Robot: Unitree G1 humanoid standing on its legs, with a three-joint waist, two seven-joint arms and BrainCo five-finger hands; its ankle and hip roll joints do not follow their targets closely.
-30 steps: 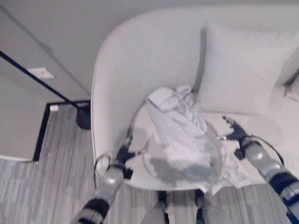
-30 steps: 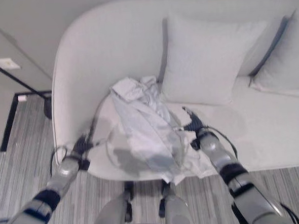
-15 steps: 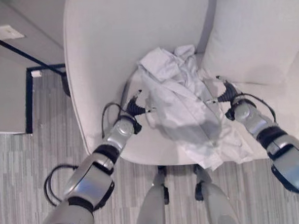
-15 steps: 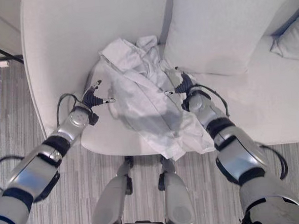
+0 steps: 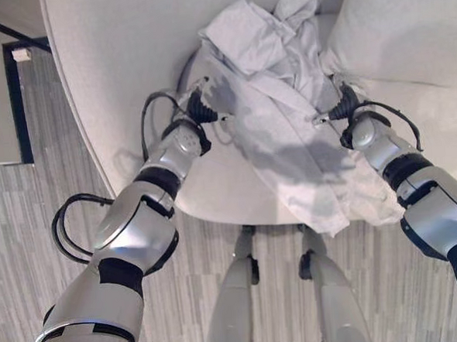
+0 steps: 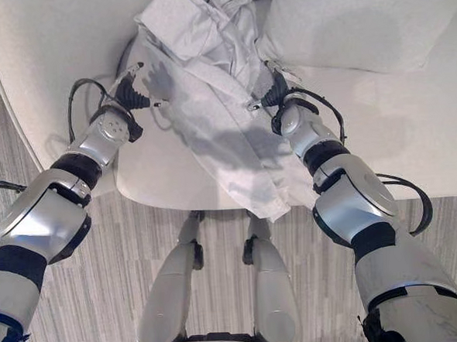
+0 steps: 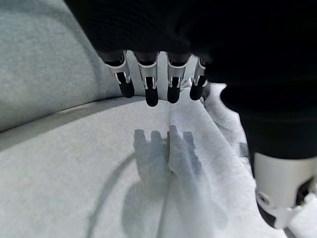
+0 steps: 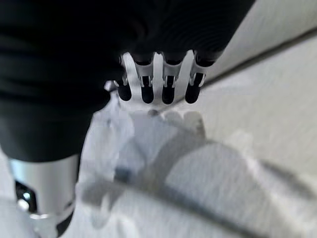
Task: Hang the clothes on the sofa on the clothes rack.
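Note:
A crumpled white garment [image 5: 288, 128] lies on the pale sofa's seat [image 5: 206, 192], with one end hanging over the front edge. My left hand [image 5: 203, 109] hovers at its left edge, fingers [image 7: 148, 89] straight above the cloth [image 7: 198, 148] and holding nothing. My right hand [image 5: 341, 106] sits at the garment's right side by the pillow, fingers [image 8: 158, 87] straight over the folds [image 8: 198, 173], thumb apart. Both hands are open, flanking the garment.
A large white pillow [image 5: 406, 28] leans on the sofa back to the right of the garment. The sofa's curved armrest [image 5: 90, 71] rises on the left. Striped grey floor [image 5: 32, 260] lies in front, with a black frame [image 5: 11, 99] at the far left.
The camera has tilted down and closer, so the sofa fills more of the view. Both hands have reached further forward along the garment's two sides.

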